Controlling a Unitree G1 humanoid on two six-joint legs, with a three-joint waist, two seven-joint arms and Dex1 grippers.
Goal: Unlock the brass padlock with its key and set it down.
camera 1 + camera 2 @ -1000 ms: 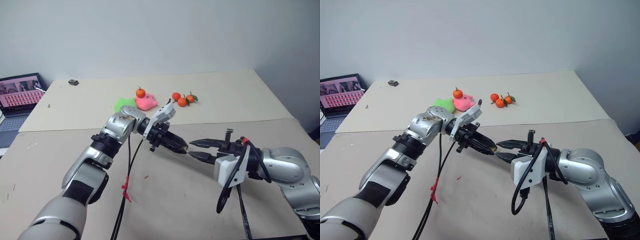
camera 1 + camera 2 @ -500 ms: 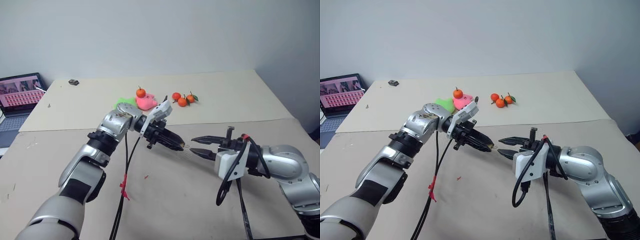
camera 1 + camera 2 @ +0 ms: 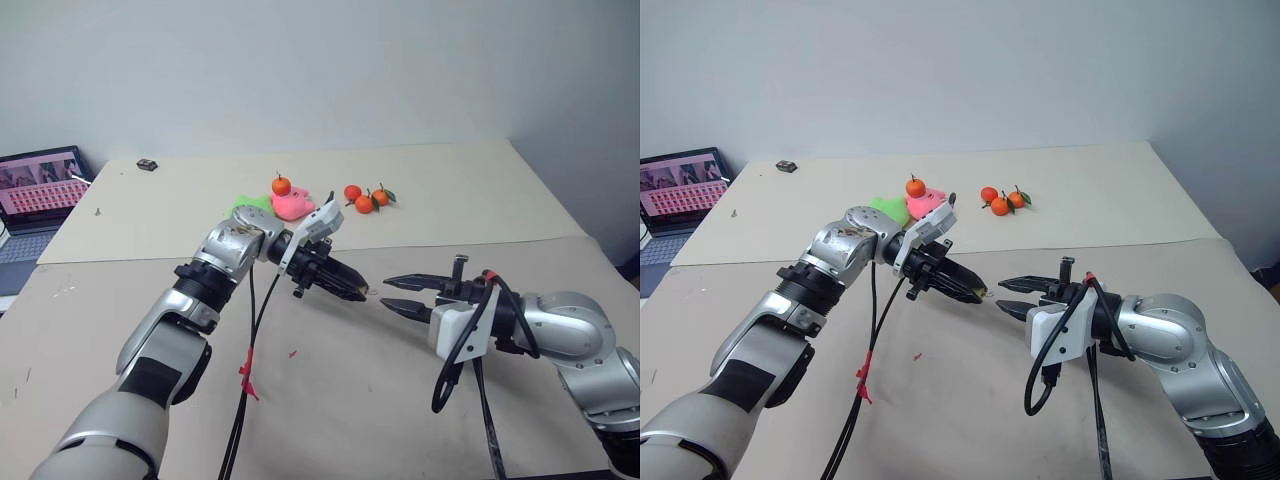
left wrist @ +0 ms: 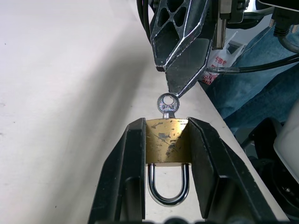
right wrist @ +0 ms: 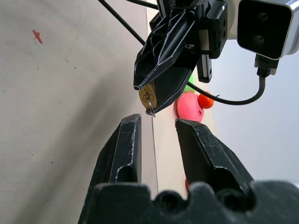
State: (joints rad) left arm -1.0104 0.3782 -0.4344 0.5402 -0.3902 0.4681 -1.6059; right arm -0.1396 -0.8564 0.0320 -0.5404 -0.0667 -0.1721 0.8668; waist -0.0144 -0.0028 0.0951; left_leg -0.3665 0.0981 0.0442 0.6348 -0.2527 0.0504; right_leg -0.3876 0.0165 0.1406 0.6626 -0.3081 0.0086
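Brass padlock (image 4: 167, 141) sits pinched btwn the left gripper (image 4: 166, 163) fingers, held up over the table (image 3: 330, 400), shackle back toward the wrist, key (image 4: 167, 104) already in the keyway w/ its ring head sticking out. Your right gripper (image 5: 154, 126) hangs just short of that key head, fingers spread, not touching. Step in hand looks like reaching for the key. Next: ease right fwd, line the pads up either side of the head, close, then turn.
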